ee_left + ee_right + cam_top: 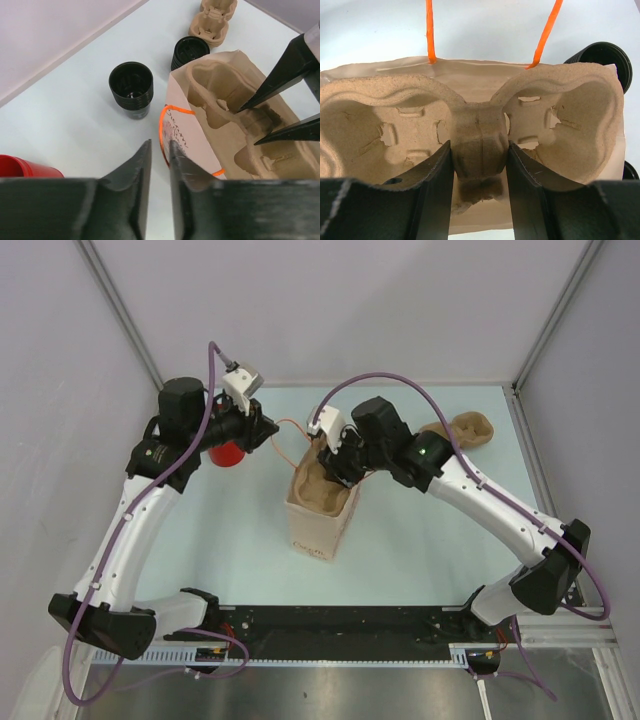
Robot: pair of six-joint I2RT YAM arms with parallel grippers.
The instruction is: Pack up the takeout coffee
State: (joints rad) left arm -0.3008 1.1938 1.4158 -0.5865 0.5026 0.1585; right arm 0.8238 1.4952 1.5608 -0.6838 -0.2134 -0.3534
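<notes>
Right gripper point(480, 149) pinches the pulp carrier point(395, 125) centre post in the paper bag point(187, 142) mouth; left gripper point(159, 150) barely parted, empty. Takeout coffee point(131, 89) stands upright beside bag; judged best to seat carrier level first.

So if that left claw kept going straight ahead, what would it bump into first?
Probably the orange handle of the paper bag, looping just ahead of the left gripper, though depth is unclear. The black cup sits left of that line.
</notes>
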